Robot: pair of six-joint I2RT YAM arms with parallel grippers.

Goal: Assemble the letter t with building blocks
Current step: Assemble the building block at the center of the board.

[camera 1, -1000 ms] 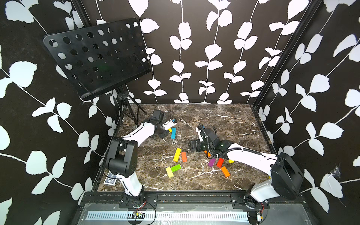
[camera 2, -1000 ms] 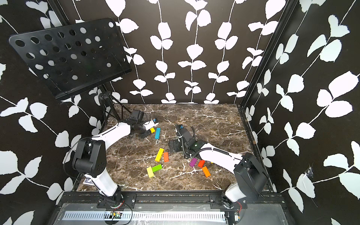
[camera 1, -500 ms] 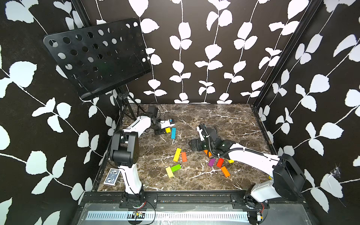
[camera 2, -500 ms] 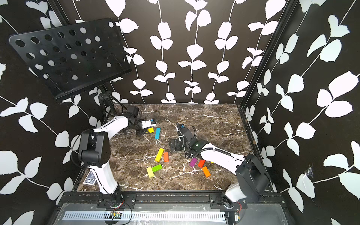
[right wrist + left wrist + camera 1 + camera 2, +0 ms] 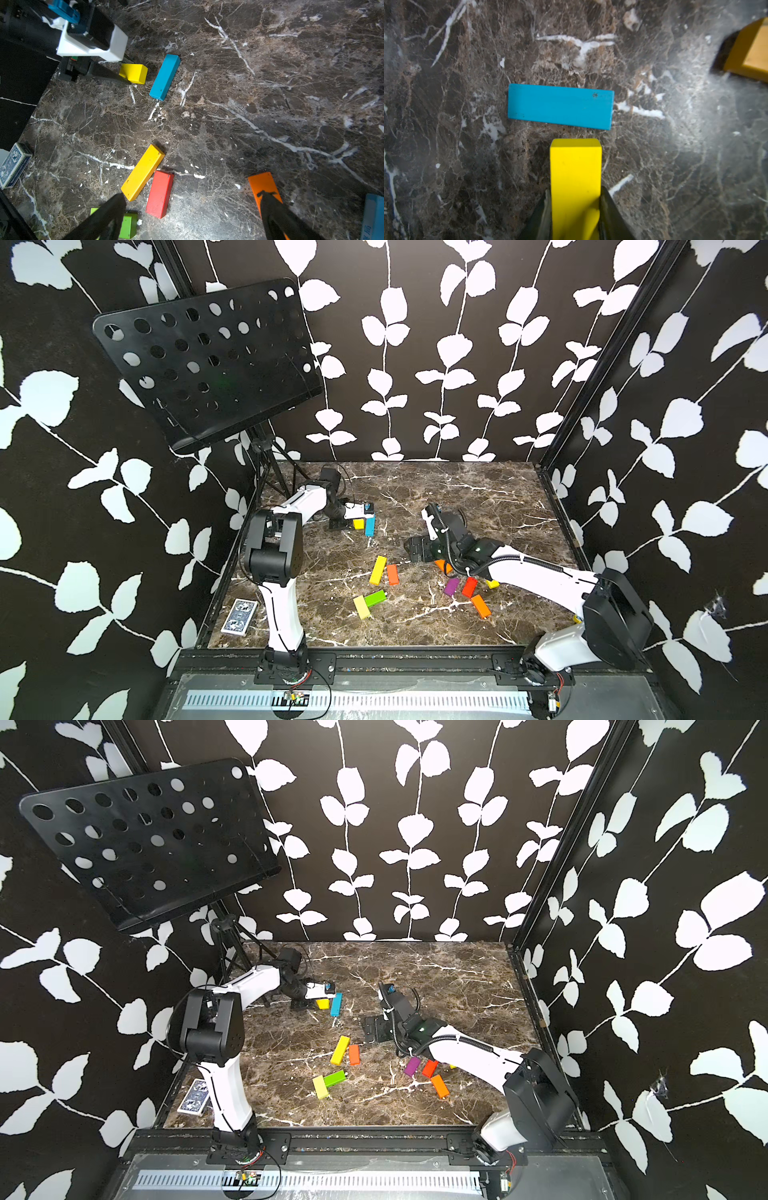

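One blue block is laid; a yellow block is clamped just beside it by the left gripper; the right gripper is spread empty; the rest lie scattered.

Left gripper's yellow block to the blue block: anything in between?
Nothing visible. The left gripper holds the yellow block just short of the blue block's long side; only bare marble tabletop shows in the gap.

The stone table top is dark brown marble with white veins. The walls are black with a white leaf-and-vine print. In a top view, the long rectangular block is sky blue, and the short block at its left is bright yellow. The small card box at lower left has a blue-and-white ornament.
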